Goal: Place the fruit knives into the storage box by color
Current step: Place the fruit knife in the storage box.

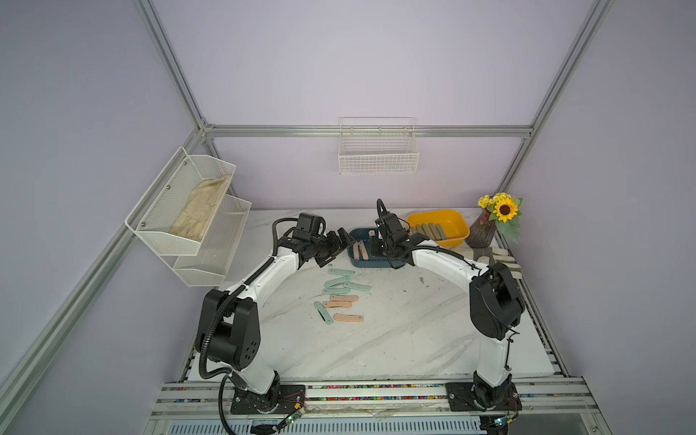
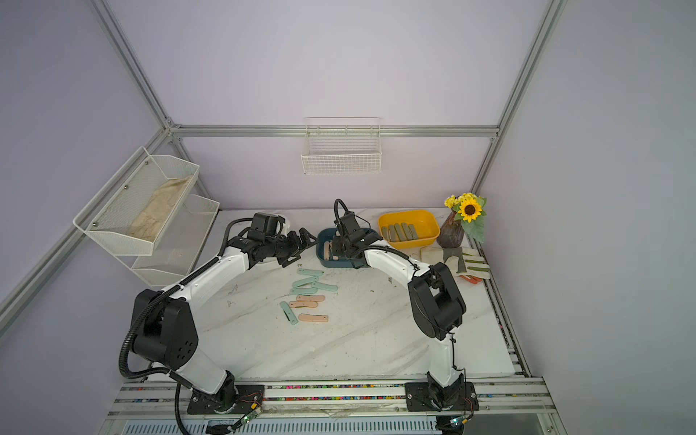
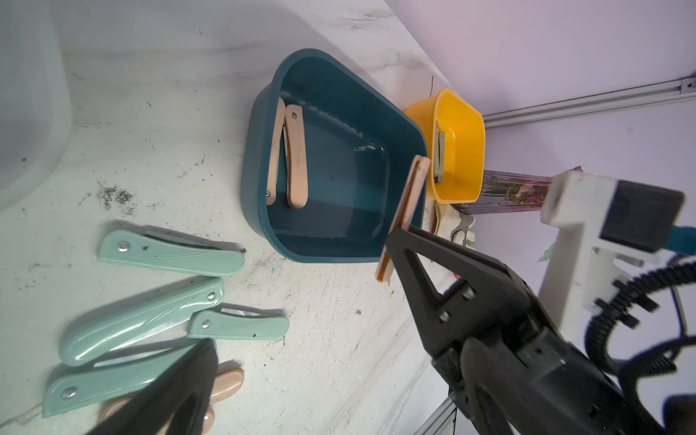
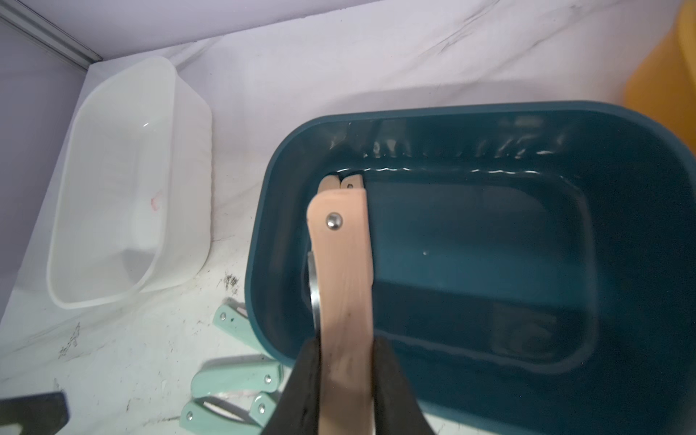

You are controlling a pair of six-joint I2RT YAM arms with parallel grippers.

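Right end effector (image 4: pixel 346 361) pinches a peach knife (image 4: pixel 341 271) above the blue box (image 4: pixel 489 113), which holds two sorted peach knives (image 3: pixel 295 150). Olive knives (image 1: pixel 427 230) lie in the yellow box (image 1: pixel 461 222). Left end effector (image 1: pixel 339 241): spread, empty. Five mint knives (image 1: pixel 341 288) and three loose peach knives (image 1: pixel 344 301) lie unsorted on the desk (image 1: pixel 395 331).

Soft, even light, faint shadows. Glare streaks the teal box (image 4: pixel 452 147); the right gripper (image 4: pixel 345 357) blurs close to its lens.

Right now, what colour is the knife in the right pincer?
Peach pink; the folded plastic knife shows best in the right wrist view.
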